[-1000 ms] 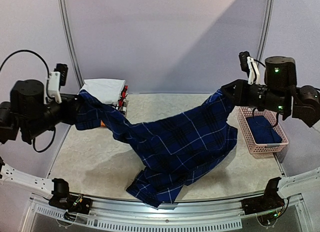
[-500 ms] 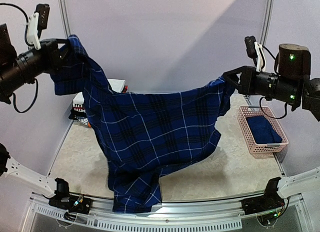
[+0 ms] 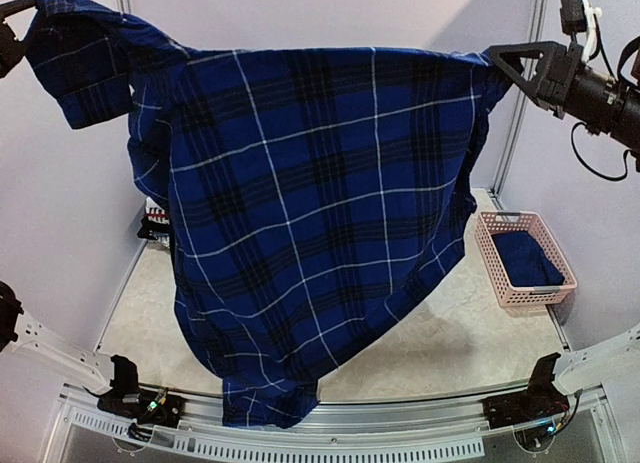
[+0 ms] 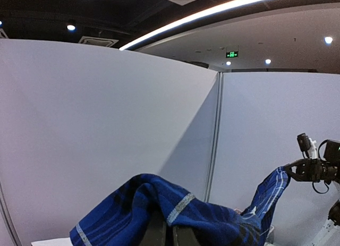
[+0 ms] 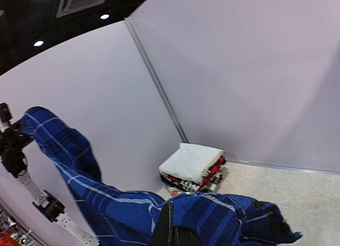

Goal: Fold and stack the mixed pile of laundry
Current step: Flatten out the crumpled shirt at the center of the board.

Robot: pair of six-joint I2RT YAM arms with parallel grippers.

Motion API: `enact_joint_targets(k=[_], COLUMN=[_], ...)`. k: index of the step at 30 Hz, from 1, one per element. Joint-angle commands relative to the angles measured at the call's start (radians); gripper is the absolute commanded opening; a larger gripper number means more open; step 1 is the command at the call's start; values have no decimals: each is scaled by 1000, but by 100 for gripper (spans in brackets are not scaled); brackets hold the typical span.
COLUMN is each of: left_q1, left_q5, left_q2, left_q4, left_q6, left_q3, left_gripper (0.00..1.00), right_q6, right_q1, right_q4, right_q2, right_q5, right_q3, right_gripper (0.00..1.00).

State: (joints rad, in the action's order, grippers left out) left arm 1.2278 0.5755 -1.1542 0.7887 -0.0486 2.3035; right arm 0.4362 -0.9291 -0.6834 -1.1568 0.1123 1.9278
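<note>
The dark-blue plaid shirt (image 3: 320, 203) hangs spread like a curtain high above the table, stretched between both grippers. My left gripper (image 3: 20, 13) is shut on one top corner at the upper left edge of the top view. My right gripper (image 3: 492, 55) is shut on the other top corner at the upper right. In the left wrist view the cloth (image 4: 133, 209) drapes over the shut gripper (image 4: 169, 232). The right wrist view shows the cloth (image 5: 223, 217) bunched over the shut gripper (image 5: 170, 230). The navy T-shirt (image 3: 525, 258) lies in the basket.
The pink lattice basket (image 3: 495, 258) stands at the table's right side. A folded stack with a white garment on top (image 5: 194, 163) sits at the back left, mostly hidden behind the shirt in the top view. Partition walls enclose the table.
Both arms have risen and moved apart with the shirt. It has gone from sagging onto the table to hanging spread, its hem near the front edge.
</note>
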Motion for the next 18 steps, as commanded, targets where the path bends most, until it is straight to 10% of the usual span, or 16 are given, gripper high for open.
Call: enact_joint_targets(k=[1, 8, 18], left_q1=[-10, -69, -426], left_q5=[35, 494, 74], left_q2=[-17, -243, -769], left_q4=[-76, -264, 89], left_q6=[-98, -379, -96], left_q3=[-99, -304, -43], left_gripper=[0, 0, 0], right_q6=[83, 286, 271], right_q1=[2, 42, 325], right_q4=[-23, -190, -198], right_q2=[62, 21, -252], right_q5=[311, 792, 618], right_q3=[-193, -445, -415], right_gripper=[0, 0, 0])
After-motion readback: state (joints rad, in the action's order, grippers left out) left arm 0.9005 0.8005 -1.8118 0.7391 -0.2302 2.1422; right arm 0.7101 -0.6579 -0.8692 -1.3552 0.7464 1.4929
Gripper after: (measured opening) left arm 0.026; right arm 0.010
